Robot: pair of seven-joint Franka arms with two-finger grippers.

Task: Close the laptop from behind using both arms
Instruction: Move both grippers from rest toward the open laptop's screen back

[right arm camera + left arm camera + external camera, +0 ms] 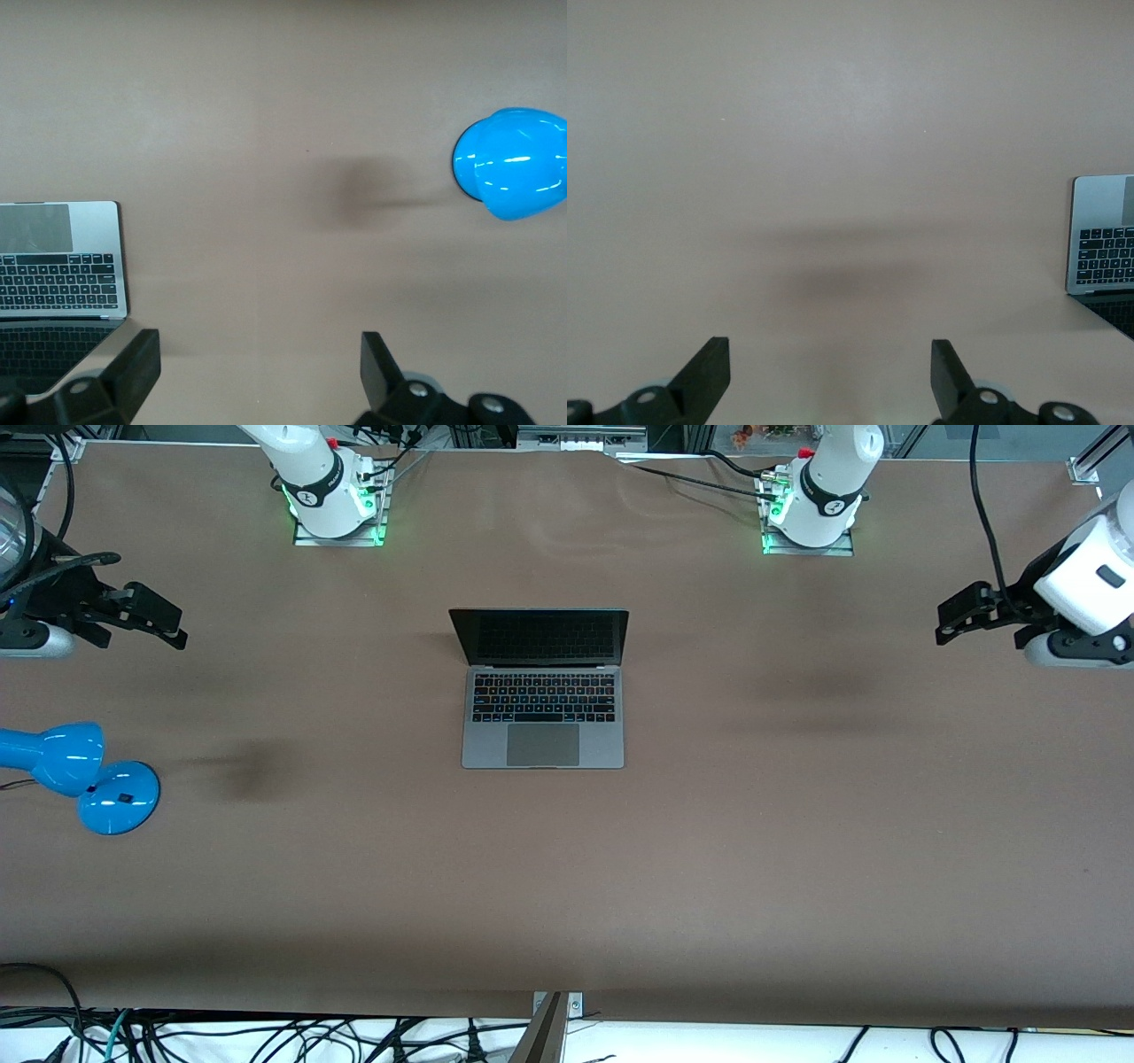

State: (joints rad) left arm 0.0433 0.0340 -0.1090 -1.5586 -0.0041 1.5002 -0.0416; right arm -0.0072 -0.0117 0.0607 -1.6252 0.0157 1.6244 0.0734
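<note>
Laptop (542, 691) open at table (797, 850) centre, screen upright, facing front camera. Left gripper (961, 615) and right gripper (155, 618) spread wide, empty, over table ends. Approach not yet begun; next: swing both to lid's back, push down evenly

The laptop (542, 691) sits open mid-table (797, 868), its screen toward the arm bases. From it, the desk lamp (80, 775) lies well apart toward the right arm's end, slightly nearer the camera — the right gripper (168, 627) and left gripper (952, 622) hang over the table toward either end, fingers spread.
</note>
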